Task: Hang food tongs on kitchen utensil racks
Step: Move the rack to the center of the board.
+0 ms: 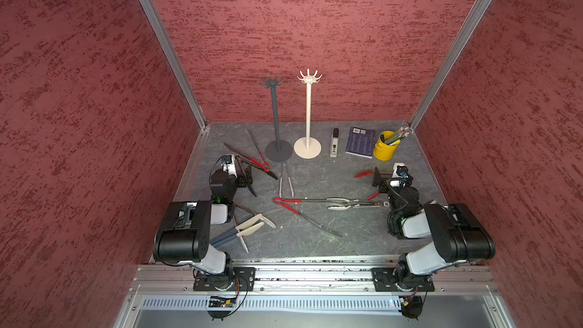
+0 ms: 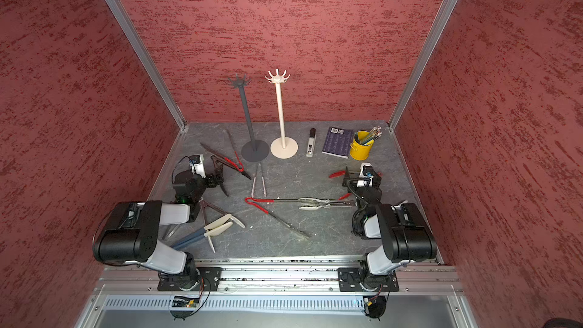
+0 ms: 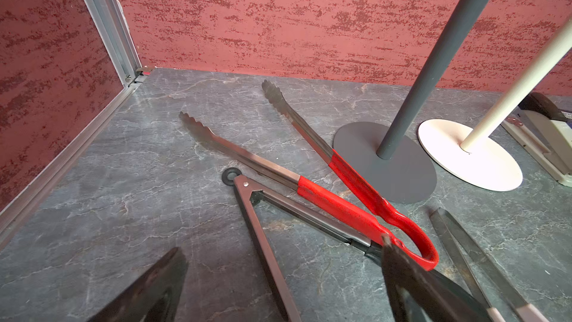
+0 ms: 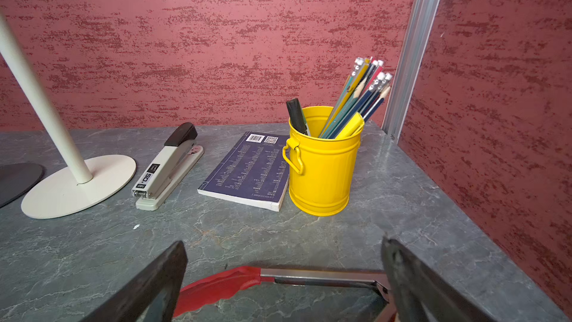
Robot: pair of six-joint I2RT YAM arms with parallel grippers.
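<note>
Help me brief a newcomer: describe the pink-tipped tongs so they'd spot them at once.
Find the dark grey rack at the back of the table. In front of its base lie the pink-tipped tongs. They are short and slim with pink tips, unlike the long red-sleeved tongs beside them.

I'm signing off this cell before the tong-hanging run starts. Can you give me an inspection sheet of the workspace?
Surface: grey marbled table, a few small white flecks.
Job's things: tongs scattered flat on the table, some crossing, none hung; dark rack and cream rack upright side by side at the back, hooks bare.
Clutter: stapler, book, yellow cup of pencils, back right.
Grippers: left gripper open, low over tongs; right gripper open, low over red-tipped tongs; neither holds anything.
Cables: black cable looping at each wrist; nothing snagged seen.
Surroundings: red walls on three sides, aluminium posts, rail in front.
</note>
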